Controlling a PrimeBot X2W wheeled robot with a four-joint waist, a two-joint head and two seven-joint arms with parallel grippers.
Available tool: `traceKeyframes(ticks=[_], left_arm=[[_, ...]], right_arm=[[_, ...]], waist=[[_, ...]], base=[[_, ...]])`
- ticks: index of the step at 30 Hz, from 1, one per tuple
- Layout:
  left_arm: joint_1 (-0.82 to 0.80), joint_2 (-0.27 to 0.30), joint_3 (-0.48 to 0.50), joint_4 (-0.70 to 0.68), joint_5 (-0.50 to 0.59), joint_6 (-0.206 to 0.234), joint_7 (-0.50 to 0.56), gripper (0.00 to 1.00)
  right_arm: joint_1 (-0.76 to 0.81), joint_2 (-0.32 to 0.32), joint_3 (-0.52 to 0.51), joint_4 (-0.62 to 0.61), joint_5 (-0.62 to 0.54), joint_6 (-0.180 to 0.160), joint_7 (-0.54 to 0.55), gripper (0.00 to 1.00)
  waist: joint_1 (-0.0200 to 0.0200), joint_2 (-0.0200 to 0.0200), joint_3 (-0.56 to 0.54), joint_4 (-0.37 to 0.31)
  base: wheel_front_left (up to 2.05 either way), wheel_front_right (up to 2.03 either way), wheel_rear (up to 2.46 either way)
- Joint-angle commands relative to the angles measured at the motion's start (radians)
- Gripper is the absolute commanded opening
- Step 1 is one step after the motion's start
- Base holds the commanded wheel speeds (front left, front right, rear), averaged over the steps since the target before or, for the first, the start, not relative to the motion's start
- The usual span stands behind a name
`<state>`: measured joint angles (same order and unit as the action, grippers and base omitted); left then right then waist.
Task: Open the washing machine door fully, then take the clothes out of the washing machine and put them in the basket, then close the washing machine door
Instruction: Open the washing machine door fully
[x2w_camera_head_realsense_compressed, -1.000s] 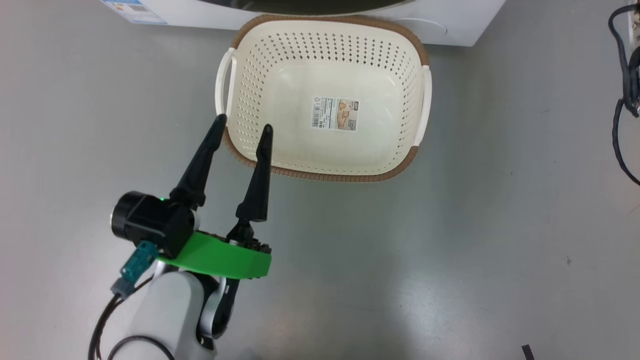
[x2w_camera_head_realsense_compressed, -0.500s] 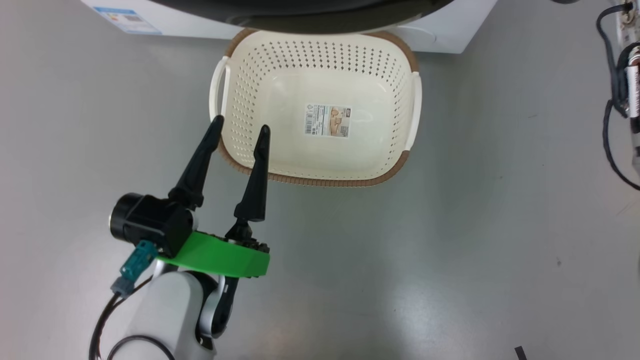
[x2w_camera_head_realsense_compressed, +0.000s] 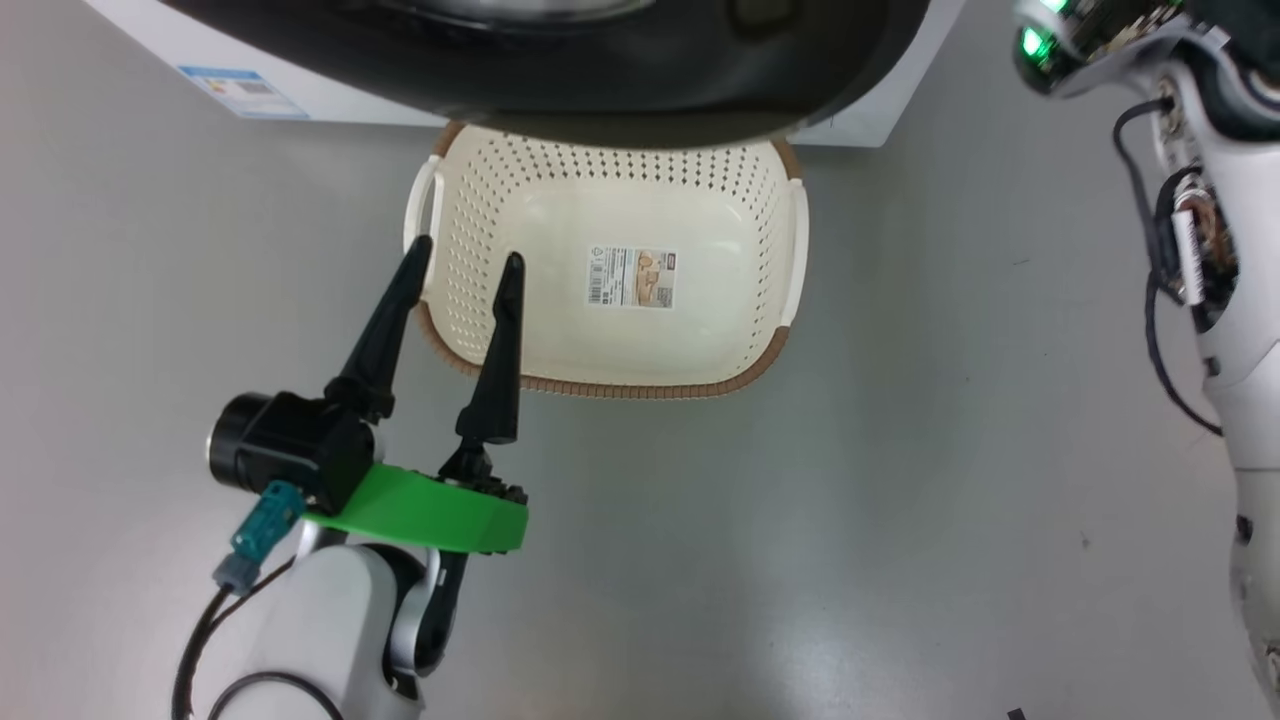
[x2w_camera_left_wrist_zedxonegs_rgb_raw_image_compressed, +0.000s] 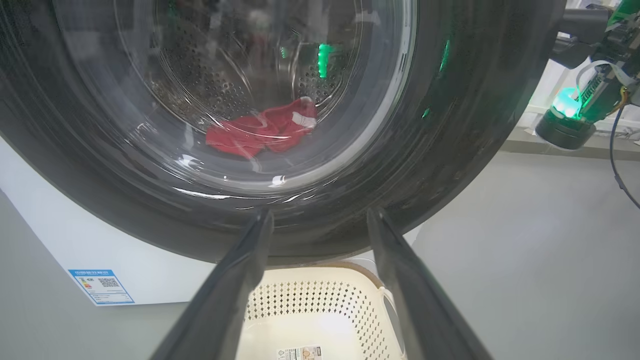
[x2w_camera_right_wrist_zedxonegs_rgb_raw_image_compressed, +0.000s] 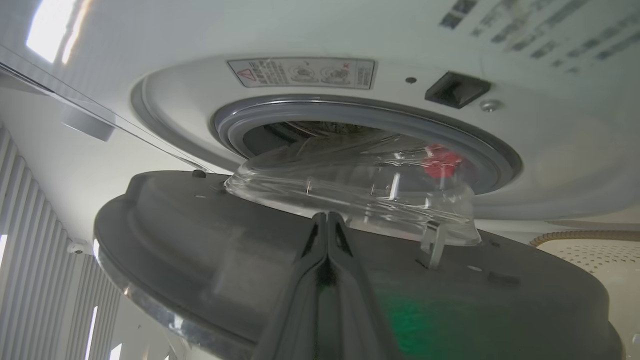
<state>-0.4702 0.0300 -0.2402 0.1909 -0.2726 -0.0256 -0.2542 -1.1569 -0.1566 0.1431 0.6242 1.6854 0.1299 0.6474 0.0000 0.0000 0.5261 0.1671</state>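
- Our left gripper (x2w_camera_head_realsense_compressed: 463, 258) hangs over the grey floor (x2w_camera_head_realsense_compressed: 900, 500) with its two fingers spread wide apart, and it has nothing in it.
- The basket (x2w_camera_head_realsense_compressed: 600, 388) sits on the floor, right against the foot of the washing machine (x2w_camera_head_realsense_compressed: 340, 108).
- In the head view the tips of the left gripper show over the basket's near left corner, one by the rim and one over the inside.
- The washing machine door (x2w_camera_head_realsense_compressed: 600, 90) is swung partway out. Its black rim hangs over the far edge of the basket, up ahead of the left gripper.
- In the left wrist view we look between the left fingers at the door's glass. The red clothes (x2w_camera_left_wrist_zedxonegs_rgb_raw_image_compressed: 260, 132) lie low in the drum (x2w_camera_left_wrist_zedxonegs_rgb_raw_image_compressed: 210, 90) behind that glass, well apart from this gripper.
- Our right gripper (x2w_camera_right_wrist_zedxonegs_rgb_raw_image_compressed: 327, 216) has its two fingers pressed tight together, and it grips nothing.
- In the right wrist view its tips point at the inside face of the door, just beside the foot of the clear glass bowl (x2w_camera_right_wrist_zedxonegs_rgb_raw_image_compressed: 350, 185). They look like they touch the door, but we cannot be sure from here.
- Through that bowl we see a bit of the red clothes inside the grey rubber ring (x2w_camera_right_wrist_zedxonegs_rgb_raw_image_compressed: 495, 160), past the right gripper's tips.
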Motion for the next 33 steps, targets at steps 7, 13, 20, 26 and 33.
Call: traceKeyframes(ticks=[7,13,20,26,33], left_arm=[[0.040,0.020,0.053,-0.011,0.020,-0.003,-0.008,1.00],[0.049,0.020,0.065,-0.001,0.030,-0.009,-0.008,1.00],[0.061,0.020,0.070,-0.007,0.030,-0.009,-0.008,1.00],[0.068,0.020,0.073,-0.018,0.031,-0.009,-0.008,1.00],[0.065,0.020,0.076,-0.019,0.029,-0.008,-0.008,1.00]], right_arm=[[0.071,0.047,0.030,-0.045,-0.027,0.001,0.030,0.00],[0.105,0.057,0.034,-0.043,-0.035,0.001,0.038,0.00],[0.127,0.068,0.043,-0.032,-0.045,0.001,0.050,0.00],[0.138,0.072,0.046,-0.030,-0.054,0.001,0.054,0.00],[0.126,0.068,0.020,0.010,-0.122,0.001,-0.083,0.38]], waist=[[0.0000,0.0000,-0.041,-0.019],[0.0000,0.0000,-0.071,-0.029],[0.0000,0.0000,-0.085,-0.034],[0.0000,0.0000,-0.082,-0.035],[0.0000,0.0000,-0.071,-0.035]], base=[[0.00,0.00,0.00],[0.00,0.00,0.00],[0.00,0.00,0.00],[0.00,0.00,0.00],[0.00,0.00,0.00]])
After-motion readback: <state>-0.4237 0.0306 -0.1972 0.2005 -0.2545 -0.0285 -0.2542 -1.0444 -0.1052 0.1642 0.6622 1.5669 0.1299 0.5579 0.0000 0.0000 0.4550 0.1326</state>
